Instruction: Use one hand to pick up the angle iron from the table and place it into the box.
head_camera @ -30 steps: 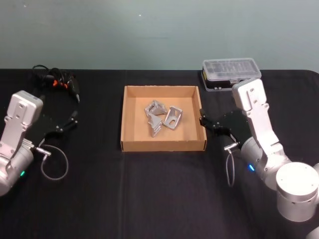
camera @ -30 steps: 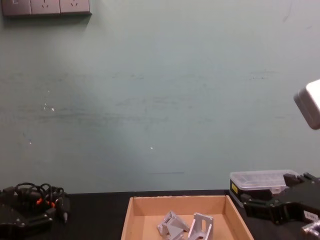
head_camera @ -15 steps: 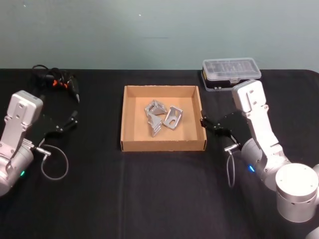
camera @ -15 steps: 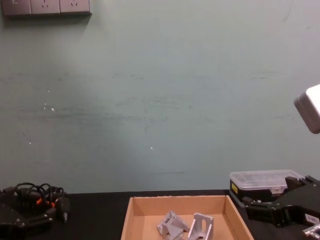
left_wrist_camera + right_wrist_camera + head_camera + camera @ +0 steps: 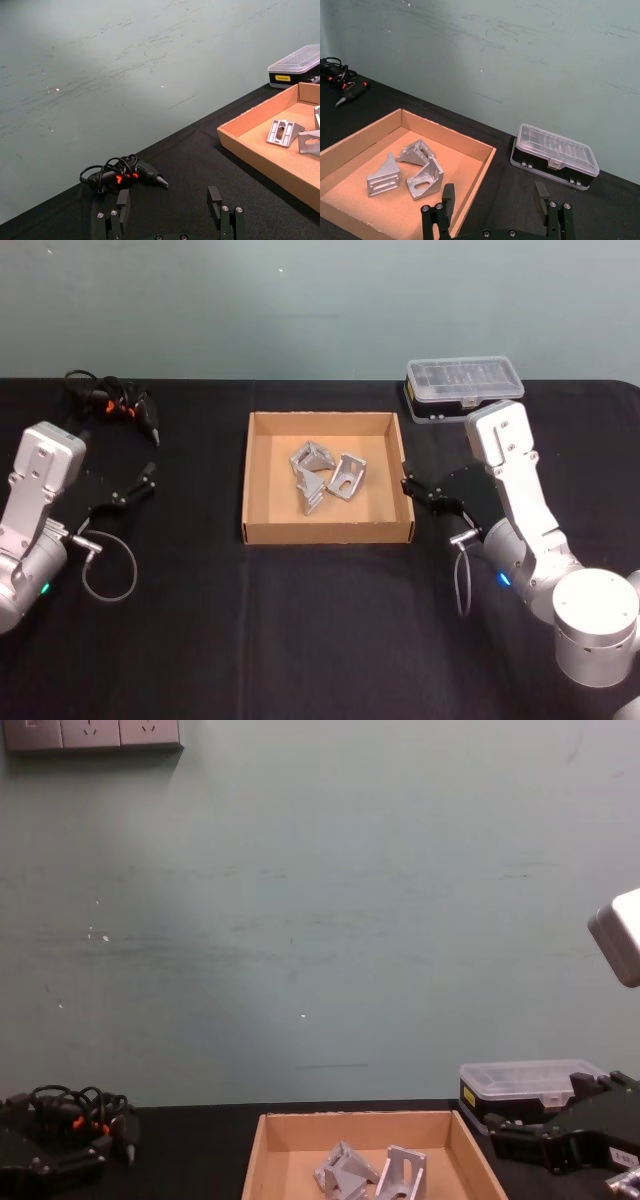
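Observation:
Three silver angle irons [image 5: 325, 477] lie together inside the tan box [image 5: 325, 532] at the middle of the black table [image 5: 320, 630]. The right wrist view shows them [image 5: 407, 170] on the box floor, behind the near wall [image 5: 480, 175]. The chest view has them [image 5: 370, 1172] in front of the box's back wall [image 5: 350, 1122]. My right gripper [image 5: 408, 487] hovers just outside the box's right wall, open and holding nothing [image 5: 494, 196]. Far to the left of the box, my left gripper [image 5: 145, 477] is open and holding nothing [image 5: 168, 200].
A clear-lidded plastic case with a black base [image 5: 464, 388] stands at the back right, behind my right arm. A black tool with orange marks and a coiled cable [image 5: 110, 405] lies at the back left. A grey cable loop [image 5: 108, 575] hangs from my left arm.
My right gripper is still just outside the box's right wall. The left arm and the angle irons have stayed where they were.

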{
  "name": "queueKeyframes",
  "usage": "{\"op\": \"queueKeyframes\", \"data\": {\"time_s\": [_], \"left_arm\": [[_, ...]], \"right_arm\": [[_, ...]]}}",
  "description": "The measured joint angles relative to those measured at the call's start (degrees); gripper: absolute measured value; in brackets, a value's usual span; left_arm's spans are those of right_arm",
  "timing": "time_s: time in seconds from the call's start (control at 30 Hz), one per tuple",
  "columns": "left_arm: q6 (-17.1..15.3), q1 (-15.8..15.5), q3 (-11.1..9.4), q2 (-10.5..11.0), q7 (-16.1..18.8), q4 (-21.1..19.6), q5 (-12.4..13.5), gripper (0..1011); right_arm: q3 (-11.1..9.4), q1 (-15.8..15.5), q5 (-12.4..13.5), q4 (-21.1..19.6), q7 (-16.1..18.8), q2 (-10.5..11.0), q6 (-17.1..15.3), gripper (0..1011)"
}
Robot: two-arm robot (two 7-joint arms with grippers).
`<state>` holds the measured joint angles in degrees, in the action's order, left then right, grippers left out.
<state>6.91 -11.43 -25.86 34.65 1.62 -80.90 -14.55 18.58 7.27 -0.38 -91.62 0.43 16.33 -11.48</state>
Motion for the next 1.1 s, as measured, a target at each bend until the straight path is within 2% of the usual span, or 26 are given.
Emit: {"op": "queueKeyframes", "data": {"time_s": [1.1], "left_arm": [[0.00, 0.00, 0.00, 0.00, 0.00, 0.00, 0.00, 1011]], "right_arm": [[0.02, 0.00, 0.05, -0.03, 0.01, 0.03, 0.08, 1000]]}}
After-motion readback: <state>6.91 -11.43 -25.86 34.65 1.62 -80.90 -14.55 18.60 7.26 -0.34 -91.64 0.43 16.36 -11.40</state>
